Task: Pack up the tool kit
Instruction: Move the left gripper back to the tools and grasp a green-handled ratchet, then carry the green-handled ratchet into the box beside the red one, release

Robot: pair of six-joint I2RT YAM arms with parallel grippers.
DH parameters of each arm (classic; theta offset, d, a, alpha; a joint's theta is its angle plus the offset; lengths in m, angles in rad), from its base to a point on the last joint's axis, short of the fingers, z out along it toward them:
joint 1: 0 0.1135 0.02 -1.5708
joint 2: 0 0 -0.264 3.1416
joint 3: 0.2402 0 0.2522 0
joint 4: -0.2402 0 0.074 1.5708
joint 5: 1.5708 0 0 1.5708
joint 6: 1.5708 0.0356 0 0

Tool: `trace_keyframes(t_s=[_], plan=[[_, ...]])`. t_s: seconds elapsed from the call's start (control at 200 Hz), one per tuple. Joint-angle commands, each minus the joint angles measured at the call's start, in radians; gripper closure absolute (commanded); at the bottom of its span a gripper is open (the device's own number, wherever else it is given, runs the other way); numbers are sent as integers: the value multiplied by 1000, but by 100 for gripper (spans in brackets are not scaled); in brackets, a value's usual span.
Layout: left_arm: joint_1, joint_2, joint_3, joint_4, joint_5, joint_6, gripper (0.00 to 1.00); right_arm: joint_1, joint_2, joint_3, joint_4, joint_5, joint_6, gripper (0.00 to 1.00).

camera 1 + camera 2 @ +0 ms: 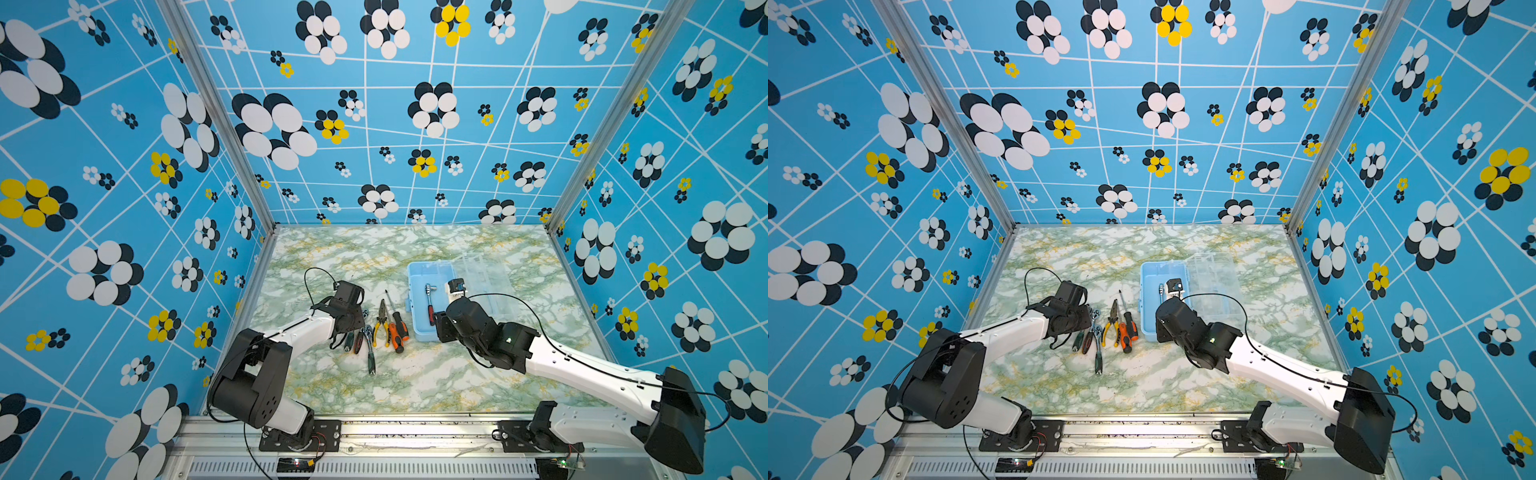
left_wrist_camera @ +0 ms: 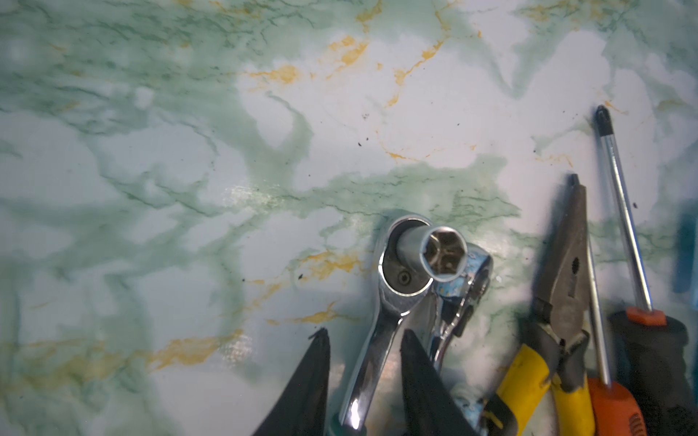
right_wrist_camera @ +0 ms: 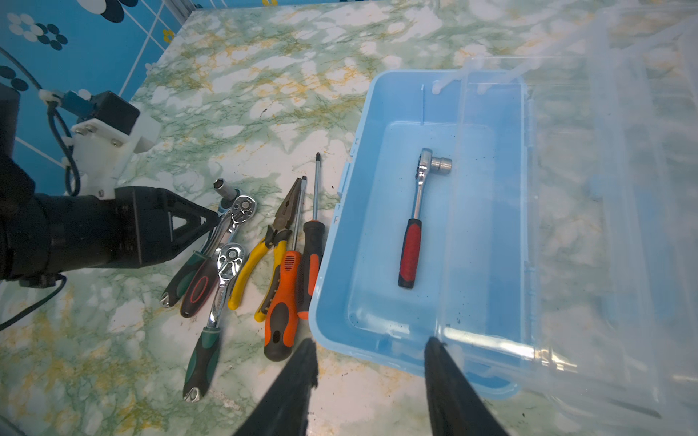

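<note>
Box point(image 3: 332, 271) sits open right of centre on the table point(image 1: 415, 382), clear lid point(image 3: 604, 188) thrown back. One red ratchet point(image 3: 415, 215) lies flat inside. Just left of the box we note screwdrivers point(image 3: 287, 294), pliers point(image 3: 281, 222) and loose ratchets point(image 3: 226, 271) in a row. Left fingers point(image 2: 306, 385) are narrow, astride a chrome ratchet point(image 2: 381, 324), with a gap showing on one side. Right fingers point(image 3: 294, 385) stand apart, empty, over the box's near rim. A blue patch point(image 2: 449, 294) on one ratchet head is just a reflection.

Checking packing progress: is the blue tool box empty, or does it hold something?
Not empty. The blue box holds one red-handled ratchet lying flat on its floor; nothing else shows inside.
</note>
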Motion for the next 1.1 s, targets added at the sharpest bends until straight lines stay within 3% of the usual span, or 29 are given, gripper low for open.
trace_keyframes(t_s=[0.0, 0.45, 0.56, 0.605, 0.72, 0.915, 1.095], plan=[[6, 36, -11, 21, 10, 12, 67, 6, 21, -3, 11, 19, 17, 51], [-1, 181, 48, 1, -52, 9, 81, 6, 35, -8, 28, 25, 9, 52], [-1, 189, 65, -27, -68, 5, 91, 4, 43, -5, 34, 26, 4, 52], [-2, 189, 71, -40, -78, 4, 100, 5, 48, -2, 34, 26, 1, 52], [-3, 189, 93, -78, -116, -15, 100, 1, 61, 0, 46, 18, -5, 52], [-3, 86, 116, -134, -156, -12, 100, -16, 71, 6, 61, -2, -6, 52], [-18, -63, 176, -216, -120, 4, 100, -42, 67, 1, 77, -26, -1, 52]])
